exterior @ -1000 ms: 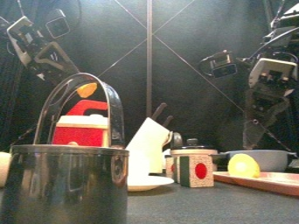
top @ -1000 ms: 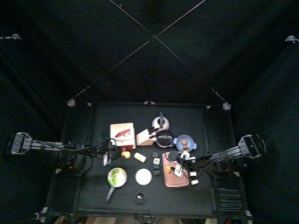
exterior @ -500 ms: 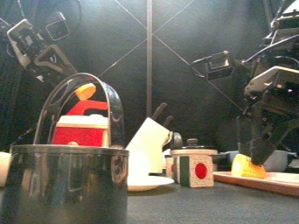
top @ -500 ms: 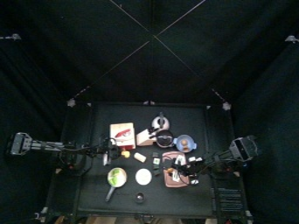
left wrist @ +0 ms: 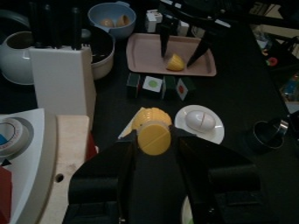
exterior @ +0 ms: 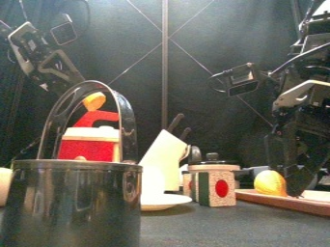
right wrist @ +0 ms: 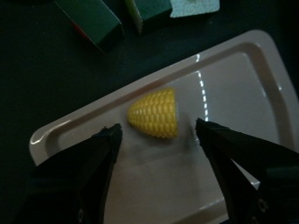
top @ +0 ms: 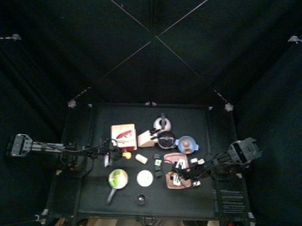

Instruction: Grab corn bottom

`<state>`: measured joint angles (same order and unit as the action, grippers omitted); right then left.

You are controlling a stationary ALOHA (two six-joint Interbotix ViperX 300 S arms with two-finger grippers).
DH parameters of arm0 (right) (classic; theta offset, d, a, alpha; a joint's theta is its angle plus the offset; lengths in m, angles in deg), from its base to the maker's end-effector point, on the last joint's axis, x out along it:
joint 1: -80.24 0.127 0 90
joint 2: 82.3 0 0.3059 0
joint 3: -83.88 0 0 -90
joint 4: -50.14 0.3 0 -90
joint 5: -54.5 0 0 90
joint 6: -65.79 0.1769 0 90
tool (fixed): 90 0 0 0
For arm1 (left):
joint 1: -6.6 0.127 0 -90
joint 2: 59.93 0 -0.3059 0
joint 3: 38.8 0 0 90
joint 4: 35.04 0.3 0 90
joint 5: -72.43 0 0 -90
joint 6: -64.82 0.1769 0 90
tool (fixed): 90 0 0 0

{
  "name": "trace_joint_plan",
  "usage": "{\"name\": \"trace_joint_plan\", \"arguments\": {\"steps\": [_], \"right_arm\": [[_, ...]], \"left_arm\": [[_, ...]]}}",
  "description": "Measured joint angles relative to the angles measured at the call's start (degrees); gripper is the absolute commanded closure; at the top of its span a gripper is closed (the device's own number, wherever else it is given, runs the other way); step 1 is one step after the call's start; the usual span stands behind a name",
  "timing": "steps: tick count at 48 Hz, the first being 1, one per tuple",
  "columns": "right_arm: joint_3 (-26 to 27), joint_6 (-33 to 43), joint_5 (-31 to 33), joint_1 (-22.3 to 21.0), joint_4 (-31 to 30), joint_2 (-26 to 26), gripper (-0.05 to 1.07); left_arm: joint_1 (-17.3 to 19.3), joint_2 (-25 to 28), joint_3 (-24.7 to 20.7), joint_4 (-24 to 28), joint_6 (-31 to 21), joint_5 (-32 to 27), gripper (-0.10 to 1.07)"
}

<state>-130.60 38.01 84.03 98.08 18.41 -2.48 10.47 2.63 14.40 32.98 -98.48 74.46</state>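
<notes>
The corn bottom [right wrist: 156,115], a short yellow cone of cob, lies on its side on a pink tray [right wrist: 251,79]. My right gripper [right wrist: 160,131] hangs open just over it, one jaw on each side, not touching. The left wrist view shows the same corn bottom [left wrist: 174,62] on the tray [left wrist: 142,63] with the right gripper [left wrist: 184,52] above it. In the front view the corn bottom [exterior: 268,181] sits beside the right gripper [exterior: 291,179]. My left gripper [left wrist: 155,144] is raised at the left, shut on another yellow corn piece [left wrist: 155,138].
A white knife block [left wrist: 59,54], a bowl [left wrist: 112,14], a white plate [left wrist: 201,122] and small cubes [left wrist: 152,85] lie near the tray. A dark pot [exterior: 71,203] with a hoop handle stands at the front, a red box [exterior: 88,140] behind it.
My right arm has come down from above the tray, bringing its open jaws to either side of the corn bottom. The left arm has stayed still.
</notes>
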Motion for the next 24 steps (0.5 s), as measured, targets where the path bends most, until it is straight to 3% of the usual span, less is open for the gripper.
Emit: {"name": "trace_joint_plan", "arguments": {"steps": [9,24], "right_arm": [[0.4,-0.5,0.4,-1.8,7.8,0.2,0.05],[1.5,-0.1,2.3,-2.4,10.4,1.2,0.05]], "left_arm": [[0.0,0.0,0.2,-0.5,0.0,0.1,0.29],[0.0,0.0,0.3,-0.6,0.0,0.1,0.29]]}}
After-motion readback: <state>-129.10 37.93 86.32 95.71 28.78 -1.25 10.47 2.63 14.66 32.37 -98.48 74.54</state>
